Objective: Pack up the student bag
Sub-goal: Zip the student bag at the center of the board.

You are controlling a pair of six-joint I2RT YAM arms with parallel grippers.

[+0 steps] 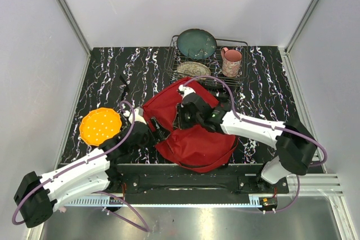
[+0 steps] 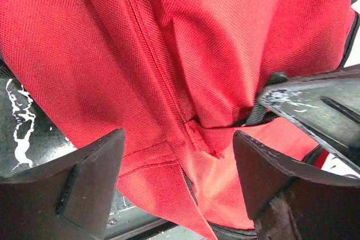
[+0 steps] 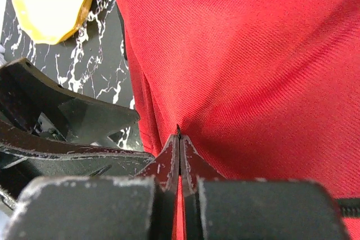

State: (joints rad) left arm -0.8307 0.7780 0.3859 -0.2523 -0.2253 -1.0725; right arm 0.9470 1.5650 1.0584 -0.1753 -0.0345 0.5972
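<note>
The large soft red fabric student bag [image 1: 197, 141] with black straps is lying crumpled on the black marbled table [image 1: 264, 88], its near hem reaching the table's front edge. The right gripper [image 3: 179, 139] is pinching a fold on the bag's top, fingers pressed together. The left gripper [image 2: 179, 158] is hovering at the bag's left edge, jaws apart over the cloth. An orange round dotted disc [image 1: 100, 126] is sitting left of the bag, and a wire dish rack [image 1: 171, 60] is standing just behind it. Open tabletop is showing to the bag's right.

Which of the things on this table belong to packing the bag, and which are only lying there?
For the job: student bag, right gripper pinching its fabric, left gripper open over it.
Only lying there: orange disc (perhaps to pack, unclear), dish rack, teal plate, pale plate, pink mug.
</note>
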